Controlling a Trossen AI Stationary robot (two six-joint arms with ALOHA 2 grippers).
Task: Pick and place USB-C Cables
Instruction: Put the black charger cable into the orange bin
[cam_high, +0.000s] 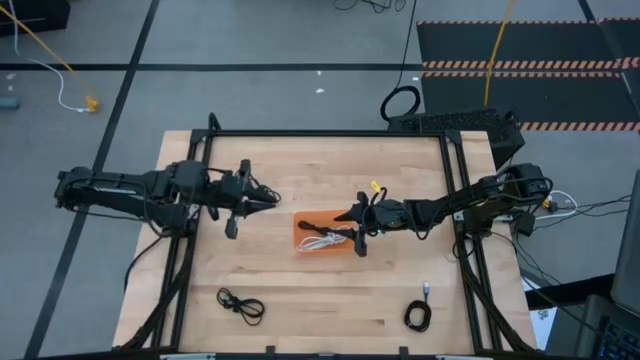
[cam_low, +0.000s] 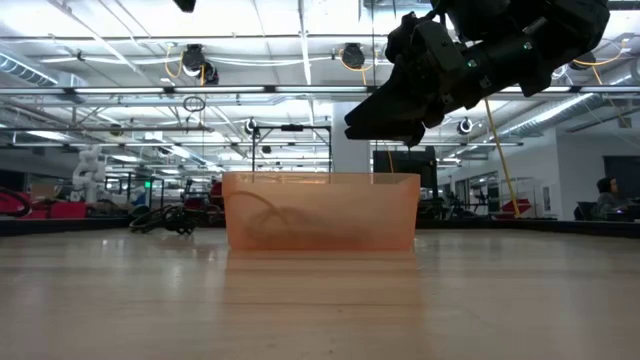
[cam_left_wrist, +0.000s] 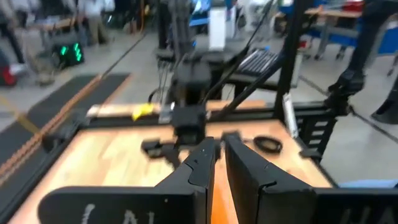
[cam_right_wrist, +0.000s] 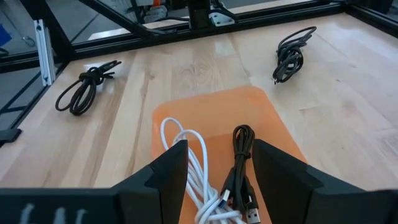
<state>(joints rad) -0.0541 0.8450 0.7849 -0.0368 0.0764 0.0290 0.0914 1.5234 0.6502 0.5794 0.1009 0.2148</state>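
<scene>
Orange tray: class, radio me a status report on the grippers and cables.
Right gripper open above orange tray. White cable, one black cable inside. Two black cables on table. Left gripper shut, moving.

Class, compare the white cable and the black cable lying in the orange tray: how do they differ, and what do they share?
The white cable is pale and spreads in wide, loose loops; the black cable is dark and folded into a narrow, straighter bundle. The white cable covers more of the orange tray than the black cable does. Both lie side by side in the tray, below the right end effector, which is open.
</scene>
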